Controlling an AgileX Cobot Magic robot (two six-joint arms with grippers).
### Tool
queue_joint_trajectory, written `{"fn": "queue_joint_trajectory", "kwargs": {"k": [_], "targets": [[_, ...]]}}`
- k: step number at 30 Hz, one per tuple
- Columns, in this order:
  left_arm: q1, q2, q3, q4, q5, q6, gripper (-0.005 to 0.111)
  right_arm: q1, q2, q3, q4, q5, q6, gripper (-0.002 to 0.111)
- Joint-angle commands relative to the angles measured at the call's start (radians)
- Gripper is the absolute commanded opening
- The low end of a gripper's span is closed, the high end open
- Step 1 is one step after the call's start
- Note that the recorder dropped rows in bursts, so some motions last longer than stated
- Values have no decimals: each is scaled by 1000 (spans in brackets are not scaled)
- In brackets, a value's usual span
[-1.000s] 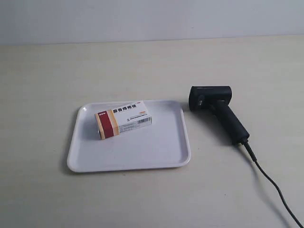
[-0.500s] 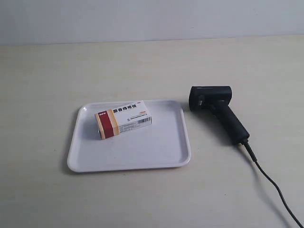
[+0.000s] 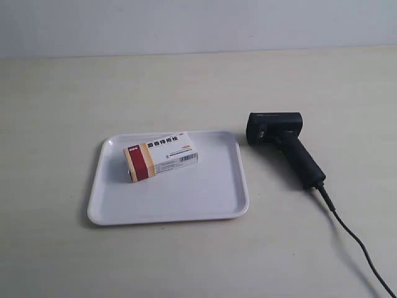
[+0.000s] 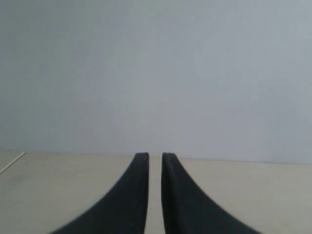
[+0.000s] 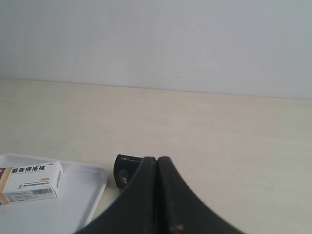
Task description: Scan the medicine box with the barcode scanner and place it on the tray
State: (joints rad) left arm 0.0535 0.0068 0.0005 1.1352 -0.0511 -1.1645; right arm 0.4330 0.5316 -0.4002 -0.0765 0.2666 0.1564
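Note:
The medicine box [image 3: 160, 155], white with a red and orange end, lies flat inside the white tray [image 3: 186, 208], toward its back left. To the tray's right the black barcode scanner [image 3: 282, 139] rests on its side on the table. No arm shows in the exterior view. In the right wrist view, my right gripper [image 5: 157, 158] is shut and empty, hanging above the scanner head [image 5: 126, 170], with the box [image 5: 31, 181] and tray [image 5: 78, 195] off to one side. My left gripper [image 4: 155, 155] holds nothing, its fingers only a thin slit apart, facing bare table and wall.
The scanner's black cable [image 3: 353, 239] trails from the handle to the exterior view's lower right corner. A pale wall stands behind the beige table [image 3: 198, 81].

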Motion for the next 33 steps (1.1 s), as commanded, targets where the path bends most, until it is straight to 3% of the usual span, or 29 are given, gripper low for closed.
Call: {"fn": "queue_joint_trajectory", "kwargs": {"k": [1,3,9,14,33], "targets": [[-23,-7,-1,-866,168,902,12,3,-7,4,-1,-7,3,0],[-23,-7,-1,-961,225,997,12,3,-7,4,-1,-7,3,0],[-26,-7,-1,-986,288,1016,12,3,-7,4,-1,-7,3,0],[-26,-7,-1,-1106,290,1170,12,3,-7,4,-1,-7,3,0],[-26,-7,-1,-1106,303,1172,12,3,-7,4,-1,-7,3,0]]}}
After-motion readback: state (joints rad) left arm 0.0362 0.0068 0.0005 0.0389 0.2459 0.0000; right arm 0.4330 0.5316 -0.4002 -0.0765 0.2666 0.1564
